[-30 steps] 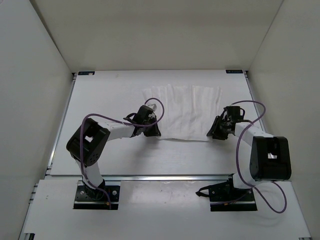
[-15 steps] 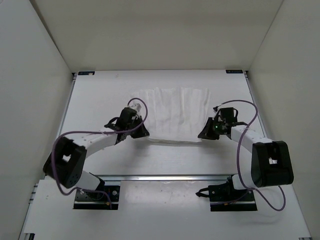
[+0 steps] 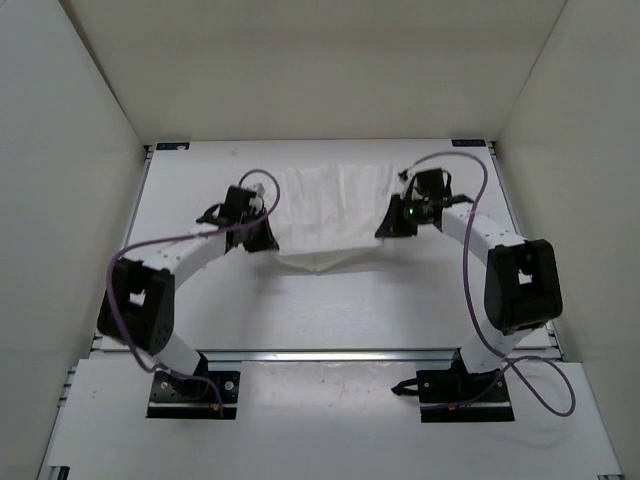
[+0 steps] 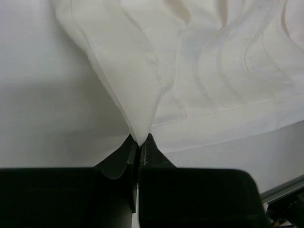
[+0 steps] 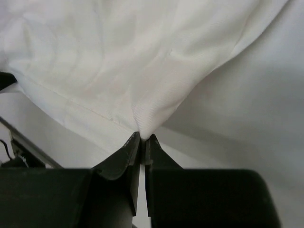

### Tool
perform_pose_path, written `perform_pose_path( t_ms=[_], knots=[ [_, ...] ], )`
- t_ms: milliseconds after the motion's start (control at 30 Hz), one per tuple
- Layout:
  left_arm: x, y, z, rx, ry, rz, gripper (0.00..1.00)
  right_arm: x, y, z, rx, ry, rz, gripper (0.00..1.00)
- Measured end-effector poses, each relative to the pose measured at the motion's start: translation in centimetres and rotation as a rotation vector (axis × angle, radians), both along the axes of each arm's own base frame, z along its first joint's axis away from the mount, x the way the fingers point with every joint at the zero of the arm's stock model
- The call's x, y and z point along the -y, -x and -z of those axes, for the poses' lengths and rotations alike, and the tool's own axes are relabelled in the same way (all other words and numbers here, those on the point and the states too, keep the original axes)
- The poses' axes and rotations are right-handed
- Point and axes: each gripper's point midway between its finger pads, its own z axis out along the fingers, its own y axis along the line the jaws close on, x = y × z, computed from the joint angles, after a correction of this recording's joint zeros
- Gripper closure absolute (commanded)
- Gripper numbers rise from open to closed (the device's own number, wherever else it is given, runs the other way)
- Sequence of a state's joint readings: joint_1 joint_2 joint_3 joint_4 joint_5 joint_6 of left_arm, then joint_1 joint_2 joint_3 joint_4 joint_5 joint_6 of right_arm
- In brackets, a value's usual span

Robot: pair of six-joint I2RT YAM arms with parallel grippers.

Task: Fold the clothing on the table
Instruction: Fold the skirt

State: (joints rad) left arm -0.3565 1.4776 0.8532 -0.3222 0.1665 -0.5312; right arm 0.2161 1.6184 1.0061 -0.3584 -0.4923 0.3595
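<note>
Both jaws pinched tight: left gripper (image 4: 141,144) and right gripper (image 5: 143,141) each clamp a clothing (image 3: 335,195) corner. We see the pinches in wrist views and overhead; overhead also shows the hem drooping between them, mid-table (image 3: 200,300).

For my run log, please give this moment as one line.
left fingers: shut on clothing corner | right fingers: shut on clothing corner | near edge: raised, sagging between them toward table

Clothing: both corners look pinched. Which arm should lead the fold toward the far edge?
Right, marginally. The right fingers and the left fingers each pinch a near corner of the clothing, but the right sits slightly nearer the far edge. Moving together seems safest.
</note>
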Motion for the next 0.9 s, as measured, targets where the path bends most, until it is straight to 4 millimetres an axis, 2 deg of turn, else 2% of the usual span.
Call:
perform_pose_path(
  t_ms=[67,100,133,167,233,267,300,333,367,433,467,500,567,633,700,767,833,867,900],
  knots=[
    [0.8,-4.8,-2.7,0.039,-0.034,0.014,1.00,0.3,-5.2,-4.2,0.111,0.014,0.012,1.00],
    [1.4,-7.8,-5.0,0.084,-0.050,0.022,1.00,0.7,-8.0,-7.2,0.187,0.018,0.025,1.00],
    [2.2,-11.2,-8.0,0.161,-0.059,0.023,1.00,1.4,-10.9,-10.8,0.287,0.021,0.045,1.00],
    [2.8,-14.0,-11.2,0.237,-0.058,0.022,1.00,2.2,-13.0,-14.5,0.368,0.024,0.068,1.00],
    [4.1,-18.7,-19.6,0.443,-0.024,0.014,1.00,4.2,-15.8,-21.8,0.548,0.029,0.115,0.99],
    [4.5,-19.6,-23.3,0.532,-0.003,0.009,1.00,5.0,-16.2,-25.2,0.630,0.028,0.134,1.00],
    [5.0,-19.9,-27.3,0.627,0.021,0.009,1.00,5.7,-16.1,-28.1,0.706,0.028,0.152,1.00],
    [5.4,-19.4,-30.3,0.698,0.042,0.011,1.00,6.3,-15.4,-30.2,0.762,0.030,0.163,1.00],
    [5.7,-18.4,-33.2,0.764,0.064,0.019,1.00,6.8,-14.3,-31.8,0.809,0.030,0.169,1.00],
    [6.1,-16.3,-35.9,0.835,0.096,0.037,1.00,7.4,-11.8,-32.7,0.851,0.016,0.167,1.00],
    [6.2,-15.1,-35.8,0.839,0.105,0.054,1.00,7.7,-10.5,-32.2,0.850,0.003,0.160,1.00],
    [6.3,-13.8,-34.7,0.822,0.106,0.071,1.00,7.8,-9.5,-31.2,0.843,-0.007,0.154,1.00],
    [6.6,-12.0,-30.5,0.751,0.095,0.109,1.00,8.1,-7.6,-27.4,0.775,-0.021,0.145,1.00],
    [6.6,-10.1,-23.6,0.627,0.058,0.141,1.00,8.0,-5.7,-21.3,0.647,-0.027,0.140,1.00],
    [6.4,-6.7,-15.0,0.456,-0.004,0.181,1.00,7.7,-3.0,-13.7,0.468,-0.029,0.143,1.00],
    [6.2,-2.0,-7.8,0.282,-0.062,0.236,1.00,7.0,1.8,-6.6,0.259,-0.023,0.145,1.00],
    [5.4,2.9,-3.4,0.139,-0.106,0.280,1.00,5.9,6.8,-2.8,0.114,-0.021,0.128,1.00],
    [4.8,5.3,-2.4,0.086,-0.120,0.297,1.00,5.2,9.0,-1.9,0.072,-0.020,0.111,1.00],
    [4.3,7.1,-2.2,0.058,-0.125,0.303,1.00,4.4,10.7,-1.8,0.060,-0.022,0.089,1.00]
  ],
)
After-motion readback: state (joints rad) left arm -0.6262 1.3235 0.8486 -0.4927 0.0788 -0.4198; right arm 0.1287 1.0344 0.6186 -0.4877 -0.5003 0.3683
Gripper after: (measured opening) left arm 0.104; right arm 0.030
